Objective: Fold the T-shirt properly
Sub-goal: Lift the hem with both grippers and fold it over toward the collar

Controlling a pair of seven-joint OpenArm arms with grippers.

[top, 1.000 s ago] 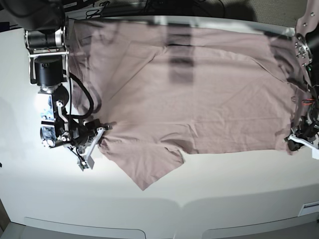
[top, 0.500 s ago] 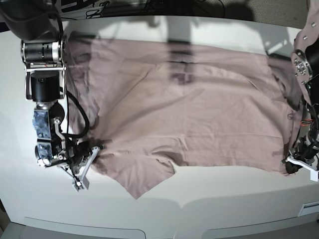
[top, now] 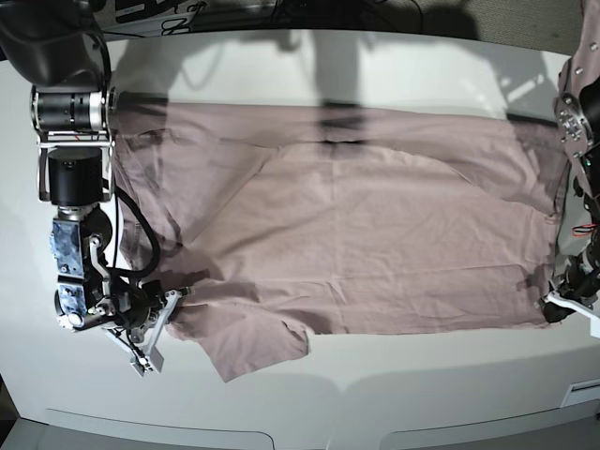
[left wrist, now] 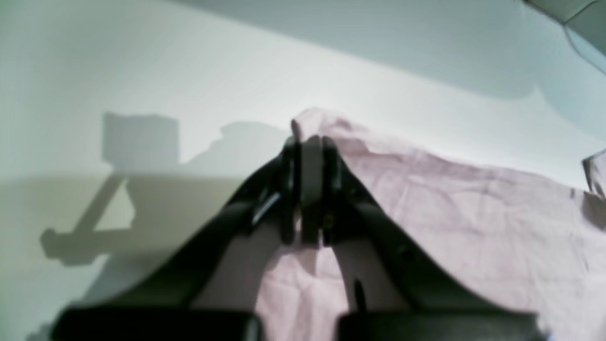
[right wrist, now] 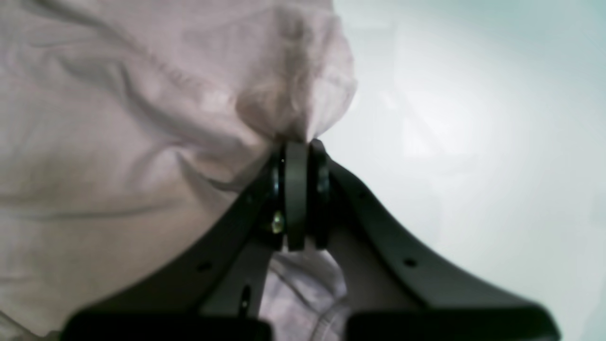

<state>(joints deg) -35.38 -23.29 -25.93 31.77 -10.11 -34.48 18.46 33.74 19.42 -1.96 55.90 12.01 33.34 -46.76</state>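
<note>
The mauve-pink T-shirt point(top: 356, 253) lies spread wide across the white table, one sleeve point(top: 253, 352) pointing toward the front edge. At the left of the base view my right gripper point(top: 167, 330) is shut on the shirt's near left edge. The right wrist view shows its jaws pressed together point(right wrist: 298, 147) on a bunched fold of the cloth point(right wrist: 118, 118). At the right of the base view my left gripper point(top: 551, 307) is shut on the shirt's near right corner. In the left wrist view its closed jaws point(left wrist: 310, 139) pinch the cloth's edge point(left wrist: 473, 213), slightly lifted.
The white table point(top: 375, 398) shows bare surface in front of the shirt, down to its front lip. My right arm's dark motor column point(top: 75, 178) stands over the shirt's left side. My left arm's links point(top: 579, 122) stand at the right edge.
Both grippers have moved toward the table's front edge, dragging the shirt with them. Its far edge has come away from the back of the table and the cloth lies flatter.
</note>
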